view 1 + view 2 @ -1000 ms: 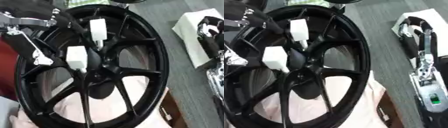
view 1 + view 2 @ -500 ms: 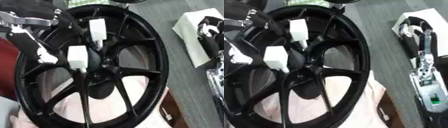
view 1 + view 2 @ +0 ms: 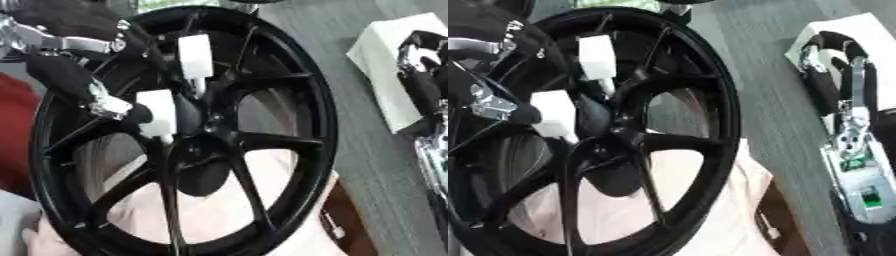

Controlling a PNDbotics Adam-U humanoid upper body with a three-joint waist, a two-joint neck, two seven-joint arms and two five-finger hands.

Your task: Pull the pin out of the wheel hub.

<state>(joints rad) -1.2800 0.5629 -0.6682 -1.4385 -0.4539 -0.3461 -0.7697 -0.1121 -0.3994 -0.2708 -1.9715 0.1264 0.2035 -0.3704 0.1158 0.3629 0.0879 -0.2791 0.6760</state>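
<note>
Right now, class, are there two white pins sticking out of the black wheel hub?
Yes: an upper white pin and a lower white pin both stand in the wheel hub, near its centre.

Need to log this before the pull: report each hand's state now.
Left hand: fingers at the lower white pin on the wheel; grip cannot be told.
Right hand: idle at right, fingers relaxed, open.

A grey, wood-grained surface point(image 3: 350, 95) carried the scene. The black wheel hub point(image 3: 306, 125) stood tilted over it, its lower part over a pale pink cloth point(image 3: 737, 200). To the right, apart from the rim, lay a white box point(image 3: 385, 55). A brown edge point(image 3: 350, 225) showed just beside the cloth.
</note>
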